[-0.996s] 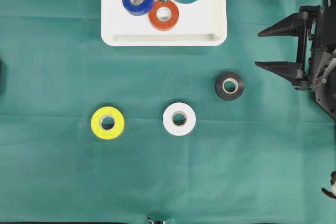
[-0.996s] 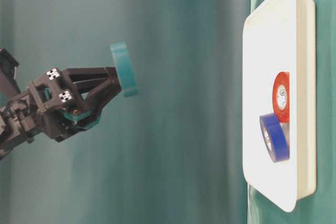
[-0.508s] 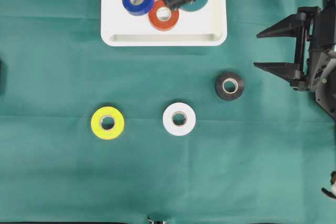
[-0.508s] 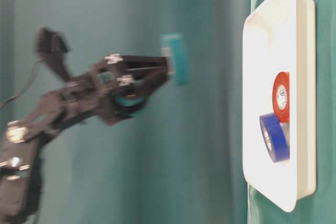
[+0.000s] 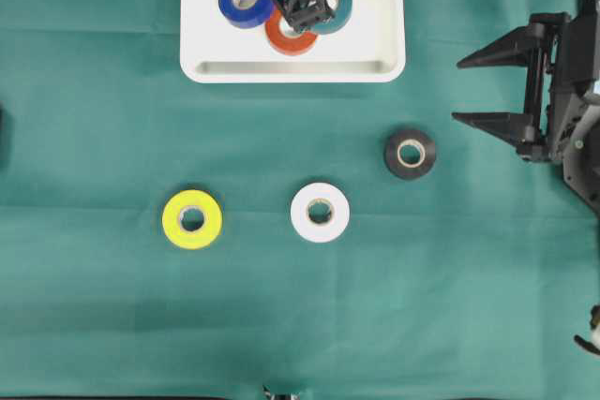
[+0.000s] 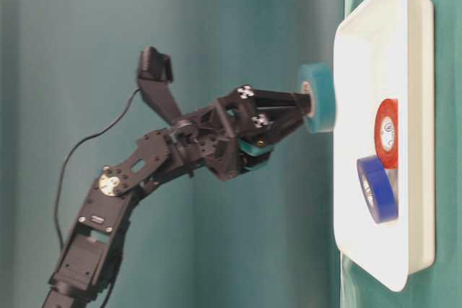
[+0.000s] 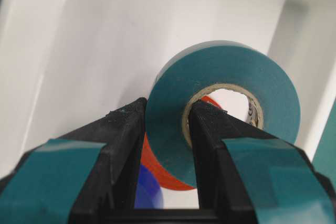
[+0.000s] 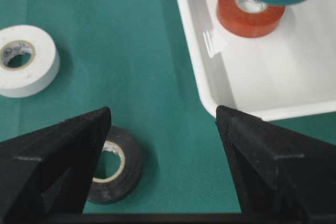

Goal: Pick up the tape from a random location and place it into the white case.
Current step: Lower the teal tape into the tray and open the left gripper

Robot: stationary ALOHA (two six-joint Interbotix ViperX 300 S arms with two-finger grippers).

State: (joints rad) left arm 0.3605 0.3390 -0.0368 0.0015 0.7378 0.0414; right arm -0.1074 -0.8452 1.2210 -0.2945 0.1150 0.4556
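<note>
Left end effector (image 7: 164, 145) pinches the teal tape roll (image 7: 226, 103) through its wall, one finger inside the core, just over the white case (image 5: 380, 44). Right end effector (image 5: 495, 89), at three o'clock, stands spread and empty.

Teal tape (image 6: 317, 97) held above white case (image 6: 361, 70)
</note>
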